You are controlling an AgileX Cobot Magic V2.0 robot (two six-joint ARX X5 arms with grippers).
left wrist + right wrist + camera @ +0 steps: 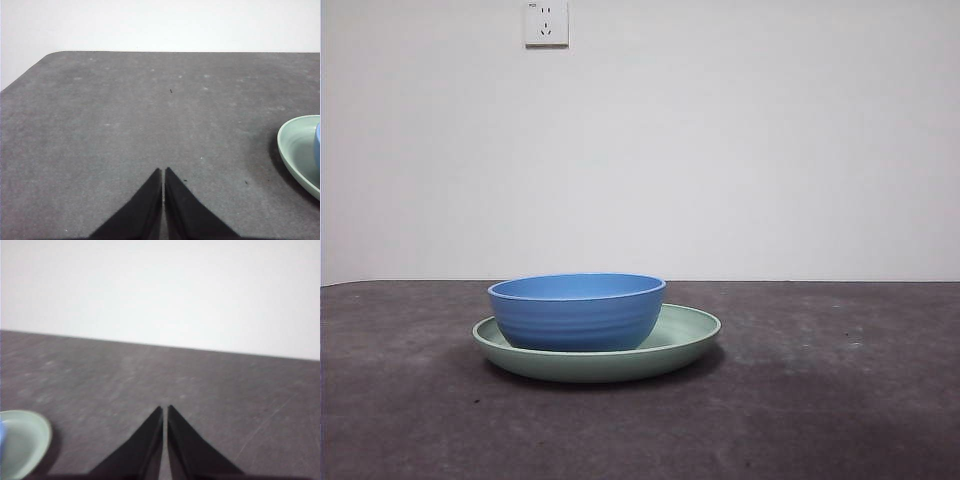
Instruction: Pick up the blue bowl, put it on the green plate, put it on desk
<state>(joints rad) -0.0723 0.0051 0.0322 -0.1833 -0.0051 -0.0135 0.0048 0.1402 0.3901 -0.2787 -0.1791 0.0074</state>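
The round medium-blue bowl of matte, plastic-looking material with faint horizontal ridges [577, 311] sits upright inside the wide, shallow pale-green plate with a raised glossy rim [690, 335], a little off-centre so that more bare plate shows on one side than the other. The plate rests flat on the dark grey-brown, rough mottled worktop [840, 400], near its middle in the front view, with a white wall socket [546, 22] high on the wall behind

Neither arm is near the stack. The left tool [163, 172] hovers over bare worktop with its two black jaws pressed together and nothing between them; the plate's rim and a sliver of blue show only at the edge of its wrist view. The right tool [164, 410] likewise has its jaws closed and empty, with the plate just visible at the far edge of its wrist view

By the look of it the bowl is already on the plate, so what remains would be setting it down on the worktop. It seems light and stiff, unlikely to deform or break under a pinch. The walls look smooth enough to slip, though the ridges may add some bite. The sensible hold is over the rim, one jaw inside and one outside, on the side with more free plate; the plate appears light too and may shift or lift if the bowl drags
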